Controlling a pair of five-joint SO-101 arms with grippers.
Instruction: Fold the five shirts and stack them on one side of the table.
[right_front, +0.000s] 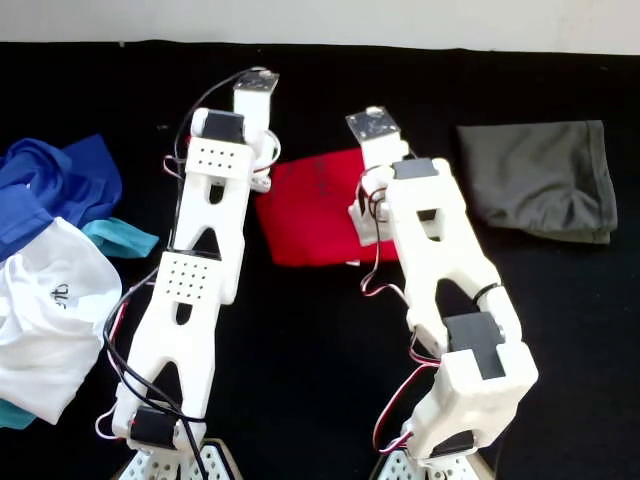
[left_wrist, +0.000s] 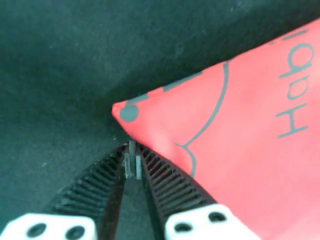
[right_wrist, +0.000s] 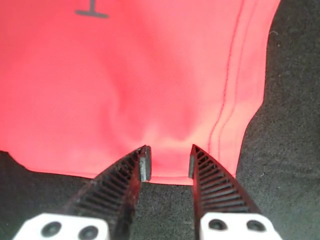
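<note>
High view: grey cloth shirt (right_front: 540, 175) folded; red printed shirt (right_front: 310, 210) underway, left gripper (left_wrist: 131, 165) clenched empty, right gripper (right_wrist: 167, 162) parted; blue-white-teal shirt heap (right_front: 50, 270) unfolded.

Robot test bench, lab or hobby workshop; can't narrow it further.
- My left white plastic arm (right_front: 195, 290) and right white plastic arm (right_front: 440, 250) stand side by side at near table edge. Shells perforated.
- Black servo blocks (right_front: 475, 340) bare at joints.
- Loose red, black and white wires (right_front: 385, 420) loop outside links.
- Black felt-like table cloth (right_front: 300, 350) covers whole surface.
- Plain pale wall strip (right_front: 400, 20) behind far edge.
- Test garments on cloth: flat red shirt (right_front: 310, 215), folded dark grey shirt (right_front: 540, 175), crumpled blue shirt (right_front: 60, 180), crumpled white shirt (right_front: 50, 300).
</note>
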